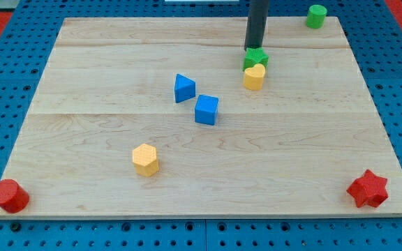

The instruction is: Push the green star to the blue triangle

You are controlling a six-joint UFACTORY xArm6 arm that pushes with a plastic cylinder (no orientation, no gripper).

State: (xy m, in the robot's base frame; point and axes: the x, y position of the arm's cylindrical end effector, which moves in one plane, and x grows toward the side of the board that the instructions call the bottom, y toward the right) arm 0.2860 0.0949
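Observation:
The green star (pixel 256 58) lies right of centre in the upper part of the board, touching a yellow heart-shaped block (pixel 254 77) just below it. The blue triangle (pixel 184 88) lies near the board's middle, to the left of and below the star. My tip (pixel 252 47) rests at the star's upper left edge, the dark rod rising straight up out of the view's top.
A blue cube (pixel 206 109) sits just below and right of the triangle. A yellow hexagon (pixel 145 159) lies lower left. A green cylinder (pixel 316 15) is at the top right corner, a red cylinder (pixel 9 195) bottom left, a red star (pixel 368 188) bottom right.

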